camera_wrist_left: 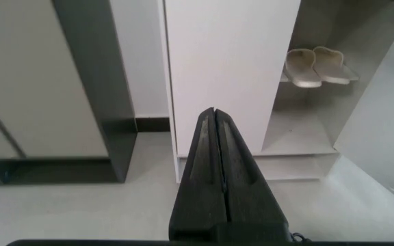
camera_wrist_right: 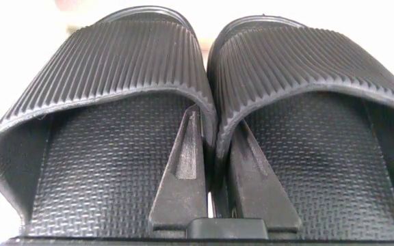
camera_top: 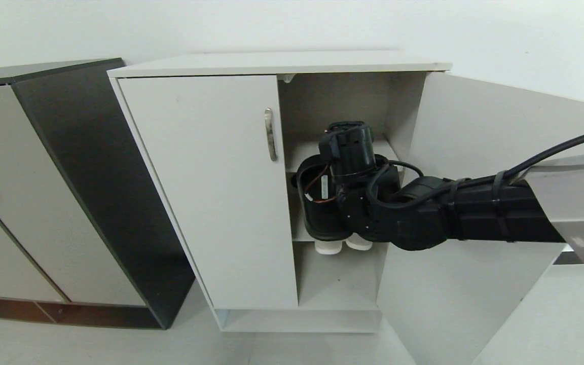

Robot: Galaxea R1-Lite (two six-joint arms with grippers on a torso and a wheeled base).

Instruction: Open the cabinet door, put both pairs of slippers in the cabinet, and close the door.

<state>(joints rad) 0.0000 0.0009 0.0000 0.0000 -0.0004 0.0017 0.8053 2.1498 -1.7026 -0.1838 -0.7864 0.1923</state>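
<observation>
End effector (camera_wrist_right: 216, 121) inside ribbed black slippers (camera_wrist_right: 135, 68)

black slippers (camera_top: 317, 213): mostly behind right arm (camera_top: 449, 215) | white slippers (camera_top: 330, 247): head view shows only ends at shelf (camera_top: 298, 235) front edge | dark cabinet (camera_top: 84, 177): cropped

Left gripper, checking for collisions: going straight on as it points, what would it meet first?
Most likely the white cabinet's closed door, though how far off is unclear.
</observation>
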